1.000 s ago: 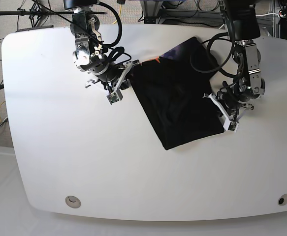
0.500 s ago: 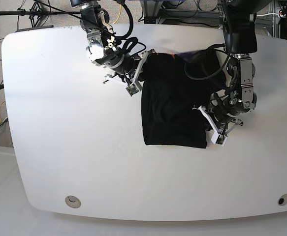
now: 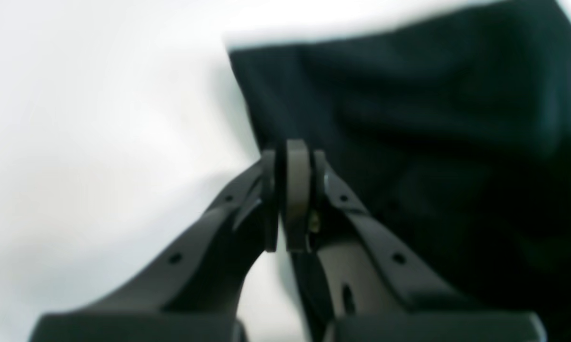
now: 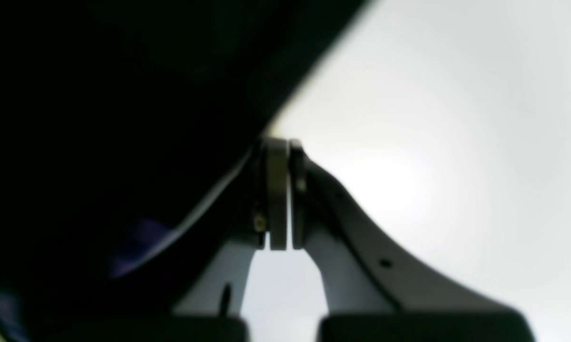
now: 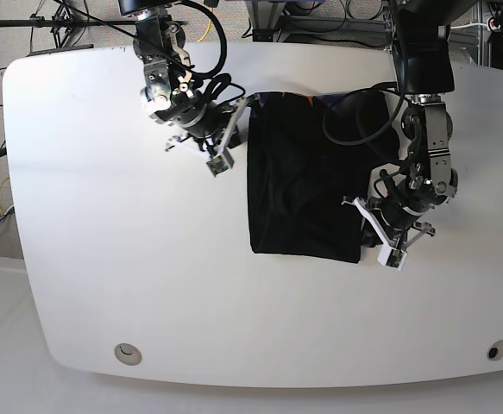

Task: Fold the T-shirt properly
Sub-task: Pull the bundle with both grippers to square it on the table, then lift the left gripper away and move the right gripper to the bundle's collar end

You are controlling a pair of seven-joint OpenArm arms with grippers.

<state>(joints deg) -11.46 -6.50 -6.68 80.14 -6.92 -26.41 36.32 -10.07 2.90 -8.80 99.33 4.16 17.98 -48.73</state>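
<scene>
Already the T-shirt (image 5: 304, 177) lies as a tall dark rectangle on the table (image 5: 104, 259), toward its far edge. The left gripper (image 3: 292, 190), jaws pressed together, is empty above the T-shirt's near side hem; the right gripper (image 4: 280, 190), likewise clamped, holds nothing beside the far corner, where a purple mark shows. Likely trouble: uneven pulls skewing the rectangle, or a release that lets layers slide and wrinkle beside the T-shirt's edge.
</scene>
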